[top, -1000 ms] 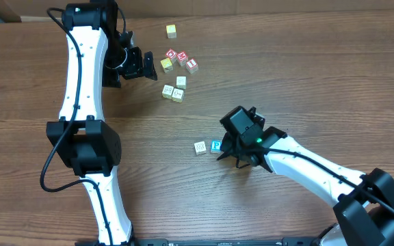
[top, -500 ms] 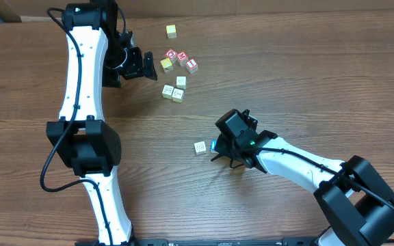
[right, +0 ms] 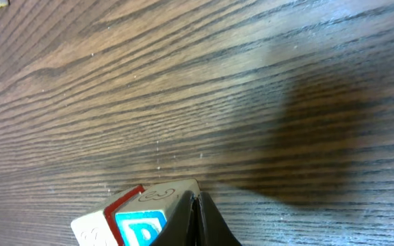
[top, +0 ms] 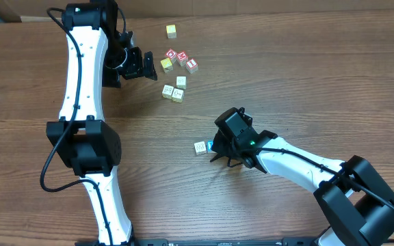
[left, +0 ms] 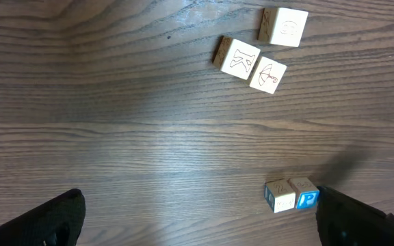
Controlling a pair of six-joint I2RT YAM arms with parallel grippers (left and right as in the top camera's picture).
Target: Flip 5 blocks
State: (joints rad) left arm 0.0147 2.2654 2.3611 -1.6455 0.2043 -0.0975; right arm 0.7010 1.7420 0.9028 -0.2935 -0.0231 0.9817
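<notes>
Blocks: five small cream cubes with thin dark line drawings, lying on the tabletop (top: 299,75) in two groups well apart.
Trio: K-marked block (left: 237,57) and umbrella block (left: 268,74) touch at a corner. The third block (left: 284,27) sits just beside them.
Pair: P block (right: 141,220) and its cream neighbour (left: 280,196) sit side by side and look to be touching.
P block faces: a blue P on one side, and a cream face with dark lines on top.
Right jaws: pressed fully together with nothing between them. The fingertips (right: 205,220) rest against the edge of the P block, on the side away from its neighbour.
Right arm (top: 286,158): reaches in low across the tabletop and hides most of the P block in the overhead view.
Left jaws: spread wide and holding nothing. The fingers (left: 43,222) hang above bare wood, clear of every block.
Left arm (top: 81,61): held near the trio.
Other cubes: red-and-white cubes (top: 182,59) and yellow cubes (top: 172,31) lie beyond the trio.
</notes>
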